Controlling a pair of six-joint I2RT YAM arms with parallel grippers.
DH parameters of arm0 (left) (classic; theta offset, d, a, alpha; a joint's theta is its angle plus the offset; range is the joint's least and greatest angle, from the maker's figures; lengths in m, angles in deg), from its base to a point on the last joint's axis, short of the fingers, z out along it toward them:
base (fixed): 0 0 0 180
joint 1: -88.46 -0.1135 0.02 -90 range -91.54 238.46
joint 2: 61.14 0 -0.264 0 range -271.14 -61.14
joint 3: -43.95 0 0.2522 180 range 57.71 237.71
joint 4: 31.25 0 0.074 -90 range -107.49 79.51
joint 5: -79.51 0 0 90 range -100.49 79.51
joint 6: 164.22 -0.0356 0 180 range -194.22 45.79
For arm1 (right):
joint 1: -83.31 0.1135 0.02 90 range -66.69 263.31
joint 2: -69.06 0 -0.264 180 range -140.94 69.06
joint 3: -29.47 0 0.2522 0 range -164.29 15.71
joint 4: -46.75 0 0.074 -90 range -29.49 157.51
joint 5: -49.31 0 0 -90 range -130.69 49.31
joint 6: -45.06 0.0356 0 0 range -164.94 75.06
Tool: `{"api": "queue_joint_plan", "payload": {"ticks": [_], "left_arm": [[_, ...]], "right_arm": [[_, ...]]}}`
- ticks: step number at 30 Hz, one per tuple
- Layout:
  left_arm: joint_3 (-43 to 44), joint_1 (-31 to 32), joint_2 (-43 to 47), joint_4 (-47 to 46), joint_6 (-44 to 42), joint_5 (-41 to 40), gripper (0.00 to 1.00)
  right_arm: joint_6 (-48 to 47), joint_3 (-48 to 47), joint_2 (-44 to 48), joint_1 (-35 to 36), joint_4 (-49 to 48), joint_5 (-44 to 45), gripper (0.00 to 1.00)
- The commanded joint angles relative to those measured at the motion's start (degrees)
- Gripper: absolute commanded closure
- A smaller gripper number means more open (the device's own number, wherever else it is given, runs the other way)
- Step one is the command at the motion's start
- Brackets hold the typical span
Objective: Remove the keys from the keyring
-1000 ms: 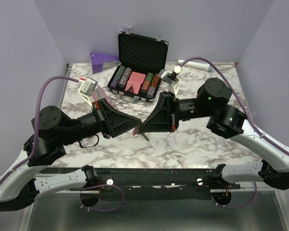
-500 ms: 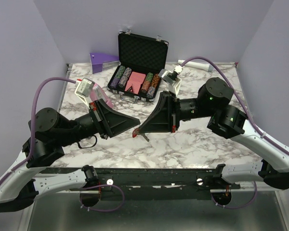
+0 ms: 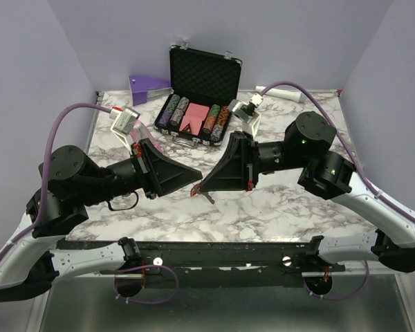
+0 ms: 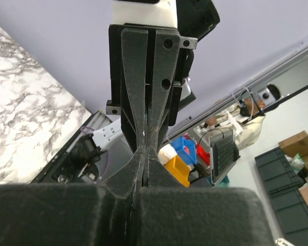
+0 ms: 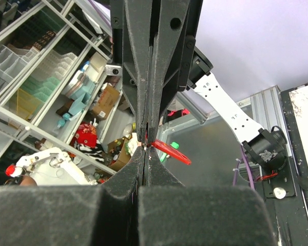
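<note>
My left gripper [image 3: 196, 185] and right gripper [image 3: 204, 185] meet tip to tip in the air above the marble table [image 3: 277, 207], both shut. The red keyring tag [image 3: 194, 191] hangs just under the right tips. A thin grey key [image 3: 208, 197] hangs under the right tips. In the right wrist view my gripper [image 5: 146, 152] is closed with a small silvery bit at its tips. The red tag [image 5: 170, 152] sticks out to the right there, and the left gripper [image 5: 153, 61] faces it. In the left wrist view my gripper [image 4: 144, 156] is closed; tag and key are hidden.
An open black case [image 3: 197, 104] with poker chip stacks and a pink box stands at the back centre. A purple wedge [image 3: 149, 86] lies at the back left. Cables loop above both arms.
The left arm's wrist and its cable shifted slightly, out and back. The two grippers' tips stayed together; the red tag shows a little lower under them.
</note>
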Motion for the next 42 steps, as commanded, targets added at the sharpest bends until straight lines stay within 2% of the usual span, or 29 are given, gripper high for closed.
{"api": "queue_joint_plan", "payload": {"ticks": [1,11,23,29,35,42], "left_arm": [[5.92,0.2,-3.09,8.2,-7.14,6.72,1.0],[8.57,0.2,-6.26,14.71,-14.7,14.89,1.0],[16.74,0.2,-13.37,29.12,-23.67,15.78,1.0],[18.41,0.2,-15.58,33.26,-27.62,17.09,1.0],[19.47,0.2,-17.33,35.11,-29.47,20.34,1.0],[20.35,2.57,-19.7,34.4,-28.6,20.62,1.0]], "right_arm": [[-0.52,-0.06,0.34,0.24,1.73,1.58,0.99],[0.27,1.35,0.61,0.33,2.26,1.41,0.99],[0.36,2.14,0.96,0.33,3.49,1.14,0.99],[0.36,2.49,1.49,0.24,4.37,1.41,0.99],[0.1,2.58,2.19,0.33,5.51,2.02,0.99],[-0.43,2.14,2.02,0.33,6.13,2.37,0.99]]}}
